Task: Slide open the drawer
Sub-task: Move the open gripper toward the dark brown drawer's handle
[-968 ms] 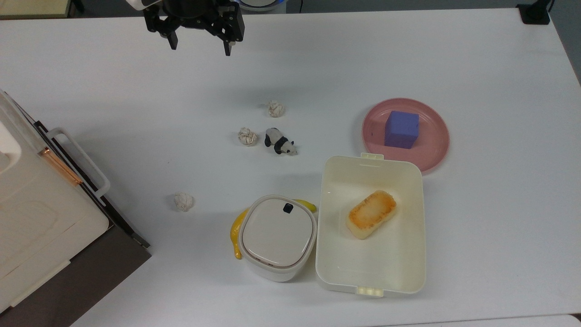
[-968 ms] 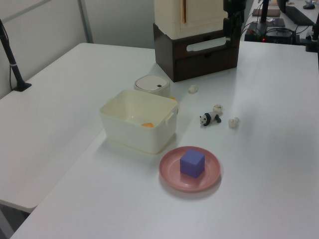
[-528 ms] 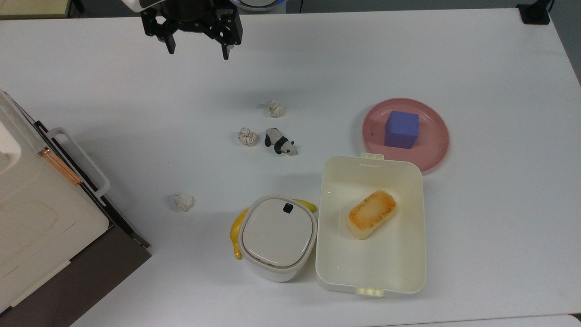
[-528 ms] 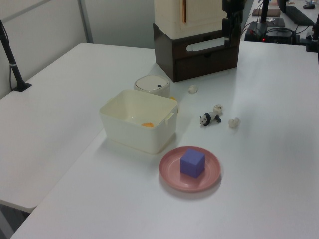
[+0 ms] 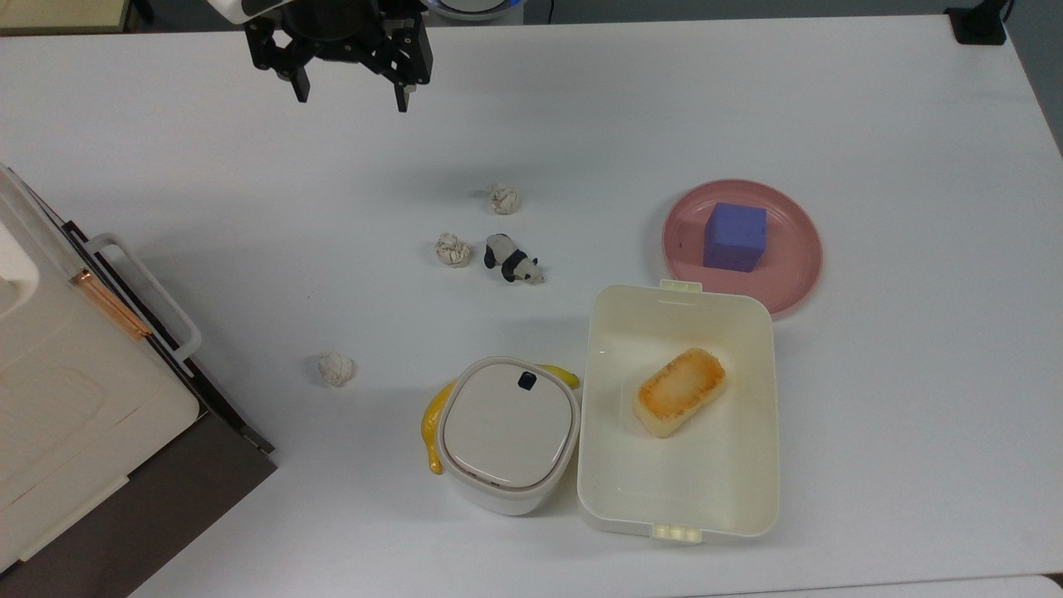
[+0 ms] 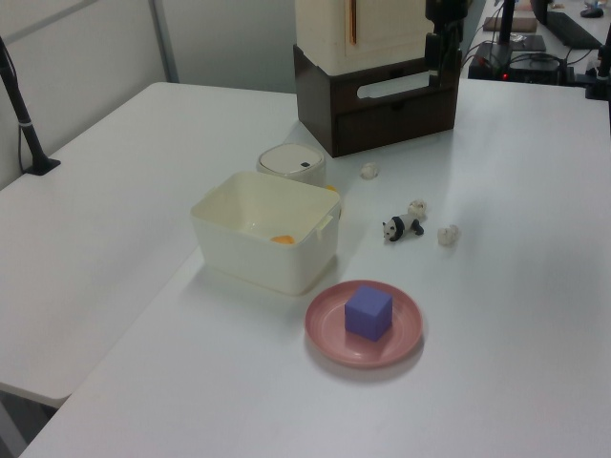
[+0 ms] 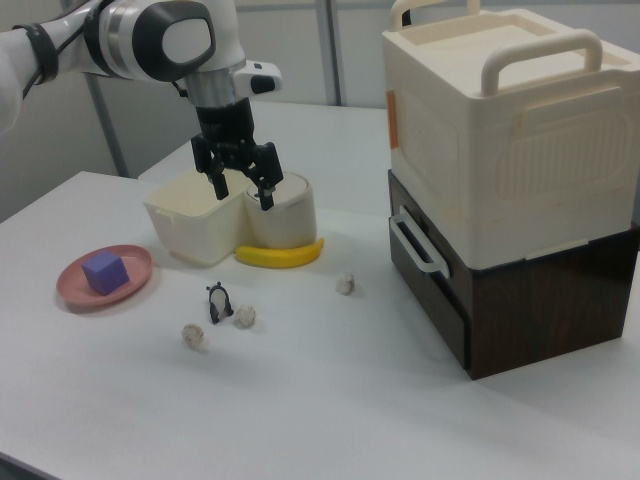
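The drawer (image 7: 428,283) has a dark brown front and a white bar handle (image 7: 414,244). It sits flush in the brown cabinet under a cream appliance (image 7: 500,130). In the top view the handle (image 5: 146,291) is at the left edge; in the left view the drawer front (image 6: 406,99) is at the far end of the table. My gripper (image 5: 350,93) hangs open and holds nothing. It is above the table at the top view's upper left, well apart from the handle. In the right view the gripper (image 7: 244,195) hovers in front of the lunch box.
On the table lie three crumpled paper balls (image 5: 336,368) and a toy panda (image 5: 512,259). A lidded white container (image 5: 507,432) sits against a banana (image 5: 432,428), beside a cream lunch box (image 5: 751,399) holding bread. A pink plate (image 5: 797,249) carries a purple cube (image 5: 734,236).
The open gripper has drifted a little toward the top view's left. The drawer and the table objects have not moved.
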